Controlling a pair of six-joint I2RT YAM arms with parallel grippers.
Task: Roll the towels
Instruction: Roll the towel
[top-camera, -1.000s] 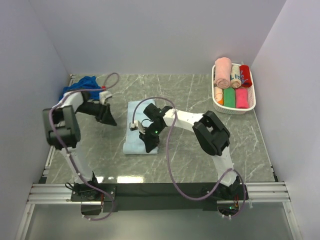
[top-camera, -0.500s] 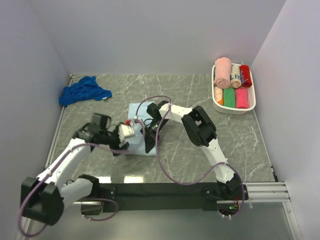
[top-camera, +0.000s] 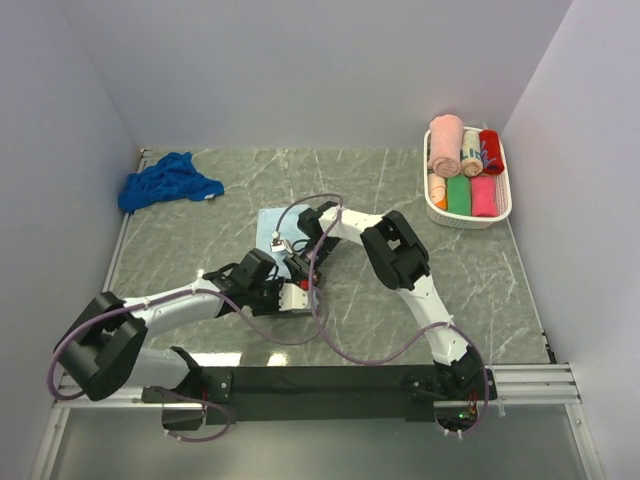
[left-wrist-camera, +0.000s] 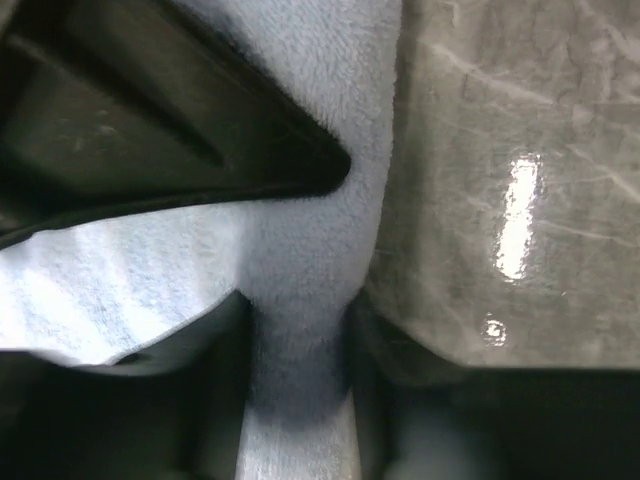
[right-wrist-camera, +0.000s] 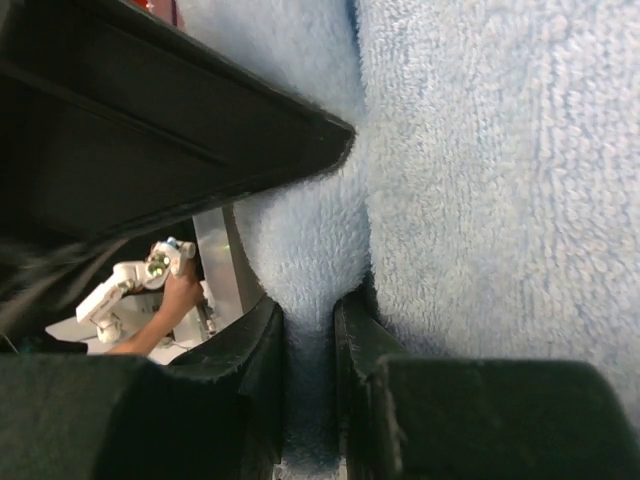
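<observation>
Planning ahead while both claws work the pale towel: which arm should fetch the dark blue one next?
Left, probably. The dark blue towel lies in the far left corner, on the left arm's side. Left claw and right claw both sit at the pale towel, so the right would reach across.

Soft even light, left wrist view's fingers seemingly blurred

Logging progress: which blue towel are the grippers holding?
The pale sky blue towel in the middle, pinched by the left gripper and right gripper; the royal blue towel lies crumpled, untouched, in the far left corner.
</observation>
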